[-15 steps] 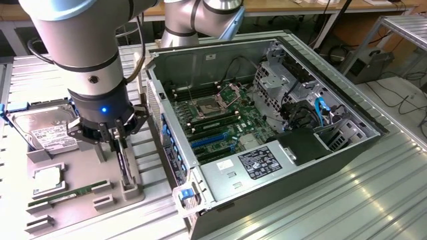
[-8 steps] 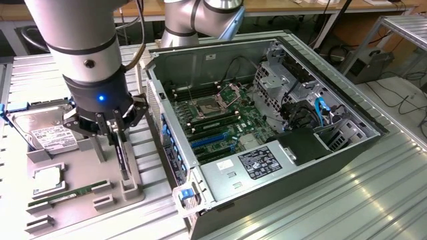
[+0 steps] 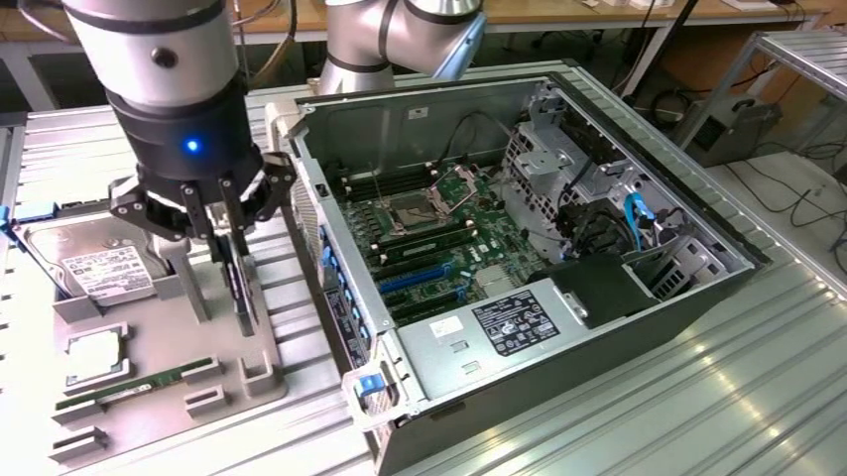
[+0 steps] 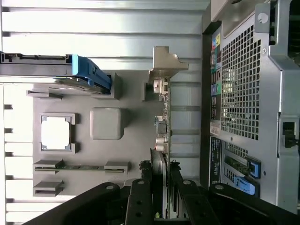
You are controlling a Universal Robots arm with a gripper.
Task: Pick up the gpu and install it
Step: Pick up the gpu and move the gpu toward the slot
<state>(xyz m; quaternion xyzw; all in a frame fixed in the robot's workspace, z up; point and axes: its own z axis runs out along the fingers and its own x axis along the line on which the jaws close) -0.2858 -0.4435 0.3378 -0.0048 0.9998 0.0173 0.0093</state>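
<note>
Up above the tray, the gripper (image 3: pixel 228 243) has its fingers (image 4: pixel 143 185) drawn in narrow on either side of the gpu (image 3: pixel 245 297), pressing its two faces. The card hangs on edge above the gray tray (image 3: pixel 173 332), silver bracket (image 4: pixel 165 63) at its far end. A hard drive (image 3: pixel 99 263) and a memory stick (image 3: pixel 133 387) lie in the tray; the open computer case (image 3: pixel 530 248) is just beside it.

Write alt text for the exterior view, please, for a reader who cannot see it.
A robot gripper hangs at the top edge of the gpu, which is held on edge above a grey parts tray. To the exterior view's right lies an open computer case with its motherboard exposed.
</note>
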